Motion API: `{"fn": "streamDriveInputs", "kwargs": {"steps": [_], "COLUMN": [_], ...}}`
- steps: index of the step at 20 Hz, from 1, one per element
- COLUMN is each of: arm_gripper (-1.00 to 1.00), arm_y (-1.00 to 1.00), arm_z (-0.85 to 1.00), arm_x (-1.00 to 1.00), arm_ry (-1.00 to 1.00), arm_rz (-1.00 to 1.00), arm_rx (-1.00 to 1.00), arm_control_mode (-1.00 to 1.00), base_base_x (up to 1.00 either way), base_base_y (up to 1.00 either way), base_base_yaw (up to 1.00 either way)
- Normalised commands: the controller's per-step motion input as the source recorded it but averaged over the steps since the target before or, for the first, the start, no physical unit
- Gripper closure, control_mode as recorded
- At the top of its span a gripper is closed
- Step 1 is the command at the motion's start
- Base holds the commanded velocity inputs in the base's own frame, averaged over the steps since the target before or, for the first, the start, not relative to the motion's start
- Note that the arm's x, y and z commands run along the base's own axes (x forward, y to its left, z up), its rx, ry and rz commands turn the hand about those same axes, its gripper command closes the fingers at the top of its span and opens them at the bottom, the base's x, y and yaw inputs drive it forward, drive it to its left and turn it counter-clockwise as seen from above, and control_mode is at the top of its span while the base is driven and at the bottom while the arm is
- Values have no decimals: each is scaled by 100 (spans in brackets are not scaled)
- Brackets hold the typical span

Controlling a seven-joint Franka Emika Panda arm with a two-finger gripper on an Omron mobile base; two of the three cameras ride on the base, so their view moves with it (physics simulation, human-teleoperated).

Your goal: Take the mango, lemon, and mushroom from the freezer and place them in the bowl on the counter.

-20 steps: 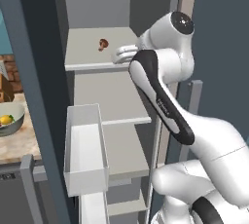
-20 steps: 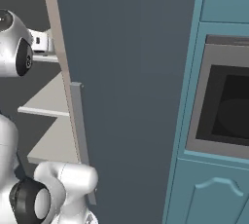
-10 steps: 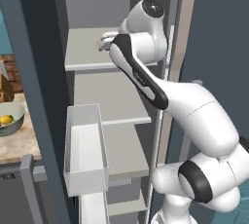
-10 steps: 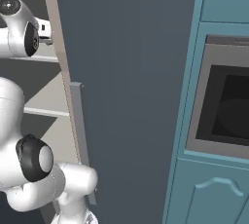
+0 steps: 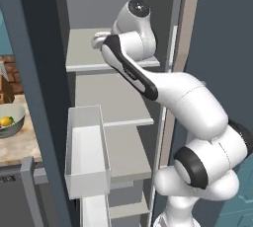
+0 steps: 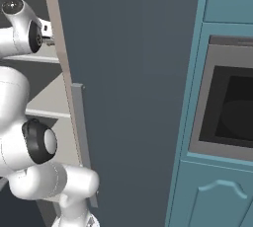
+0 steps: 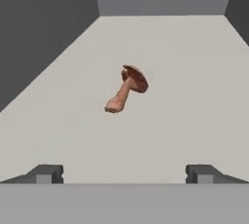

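The freezer stood open, and the arm reached into its upper compartment, over the top shelf. In the hand view, that shelf was a pale, flat floor bounded by a dark wall on the left, a grey back wall at the far end and a dark wall at the far right corner. Bare shelf lay on all sides of the mushroom, with the widest open stretch to its right and a clear strip between it and the gripper.

The jaws were spread wide and released, holding nothing and touching nothing. The two finger tips sat apart at the near edge of the hand view, with the mushroom beyond them and roughly centred between them.

The mushroom lay on its side on the shelf. Its long axis ran diagonally in the hand view: the reddish-brown cap pointed far and to the right, and the pale stem end pointed near and to the left.

In the left base view, a white door bin projected below the shelf, left of the arm. Further left, the bowl rested on the counter, with the lemon inside it.
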Motion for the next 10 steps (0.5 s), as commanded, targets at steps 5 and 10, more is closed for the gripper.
{"fn": "streamDriveInputs", "kwargs": {"steps": [5,10], "arm_gripper": [-100,-100], "arm_y": [7,15], "arm_z": [-2,-4], "arm_x": [45,30], "arm_ry": [4,2], "arm_rz": [-2,-3], "arm_rx": [0,0], "arm_control_mode": [-100,-100], "base_base_x": [0,0], "base_base_y": [0,0], "base_base_yaw": [0,0]}}
